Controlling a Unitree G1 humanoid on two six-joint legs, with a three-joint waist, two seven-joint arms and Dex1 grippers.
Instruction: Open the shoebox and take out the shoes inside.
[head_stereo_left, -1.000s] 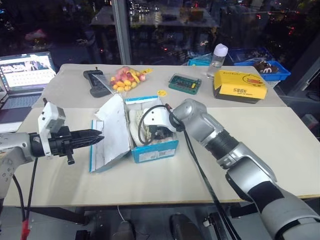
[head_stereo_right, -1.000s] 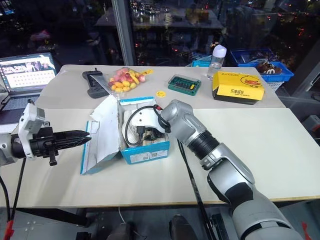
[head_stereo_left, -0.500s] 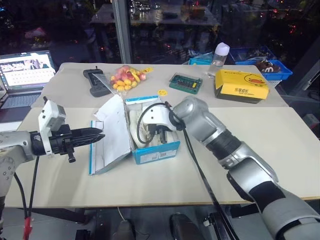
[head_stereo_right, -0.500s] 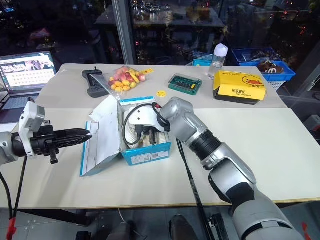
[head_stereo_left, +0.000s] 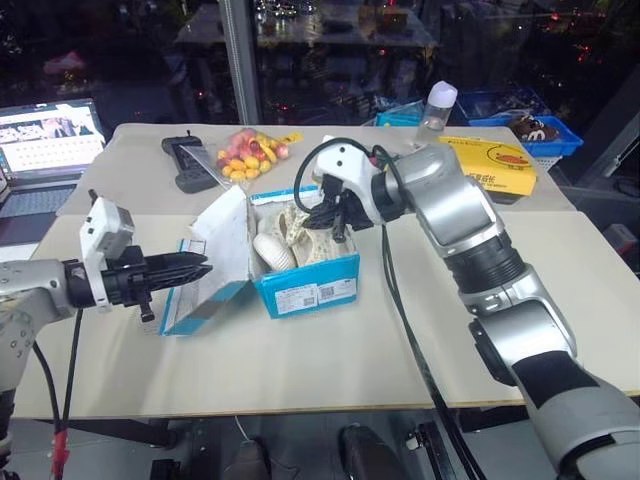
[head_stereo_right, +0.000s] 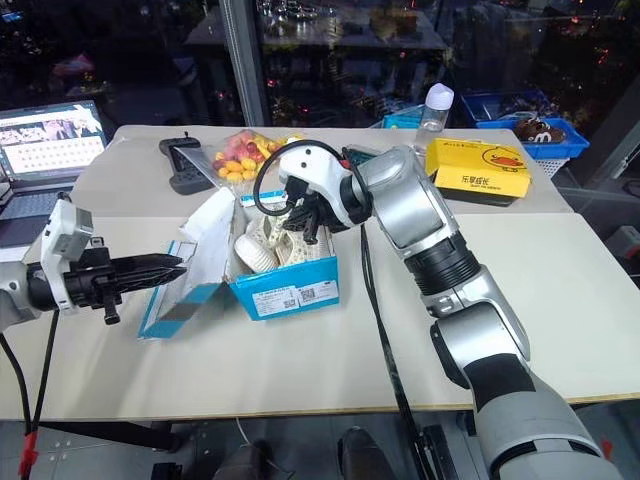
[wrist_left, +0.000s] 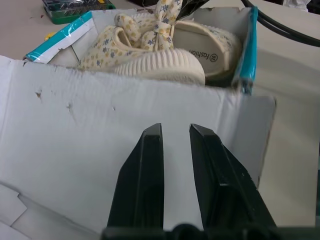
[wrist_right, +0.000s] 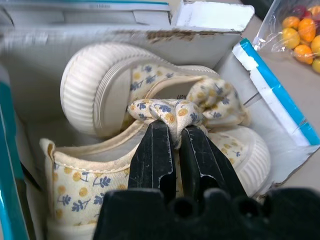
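Shoebox (head_stereo_left: 305, 290) sits open mid-table (head_stereo_left: 330, 350), blue front wall facing the robot, white lid (head_stereo_left: 222, 245) swung out to its left and standing tilted. Two cream floral shoes (wrist_right: 150, 115) inside, one toe-up against the lid side. Right gripper (wrist_right: 172, 137) over the box, fingers (wrist_right: 155, 150) pinched together on the bow fabric of one shoe (head_stereo_left: 310, 228). That shoe is still down in the box, only its bow pulled up, the other shoe (head_stereo_left: 272, 250) lies beside it. Left gripper (head_stereo_left: 190, 268) left of the box, level, fingers slightly apart and holding nothing, tips just at the lid's inner face. Behind the box: fruit bag (head_stereo_left: 245, 155), yellow box (head_stereo_left: 495, 160), bottle (head_stereo_left: 437, 108). Laptop (head_stereo_left: 45, 140) far left of the box.
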